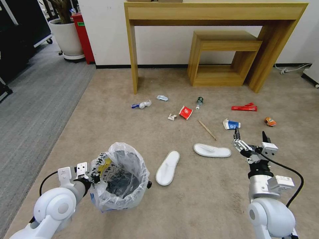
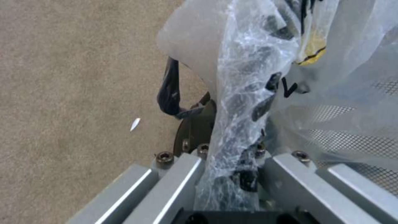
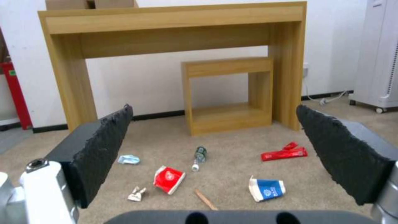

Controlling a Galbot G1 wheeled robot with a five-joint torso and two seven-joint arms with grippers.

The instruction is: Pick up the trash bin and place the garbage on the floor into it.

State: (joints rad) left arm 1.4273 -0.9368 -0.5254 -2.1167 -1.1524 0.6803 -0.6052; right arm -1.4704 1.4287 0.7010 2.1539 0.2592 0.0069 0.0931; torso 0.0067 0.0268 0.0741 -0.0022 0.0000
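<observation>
The trash bin (image 1: 119, 179), lined with a crinkled clear bag, is upright at the lower left. My left gripper (image 1: 94, 175) is shut on its near rim. In the left wrist view the bag and rim (image 2: 331, 93) sit pinched between the left gripper (image 2: 232, 177). Garbage lies on the carpet: two white slippers (image 1: 167, 167) (image 1: 212, 150), a red cup (image 1: 185, 112), a blue-white carton (image 1: 231, 124), a stick (image 1: 207, 129) and a bottle (image 1: 199, 101). My right gripper (image 1: 251, 136) hangs open and empty just right of the far slipper. In the right wrist view the right gripper (image 3: 213, 109) frames the cup (image 3: 169, 179) and carton (image 3: 266, 189).
A red wrapper (image 1: 244, 107), an orange wrapper (image 1: 270, 121) and crumpled papers (image 1: 171, 117) (image 1: 162, 98) lie farther out. A tall wooden table (image 1: 216, 13) with a small one (image 1: 221, 56) under it stands against the wall. A white planter (image 1: 66, 36) is at the far left.
</observation>
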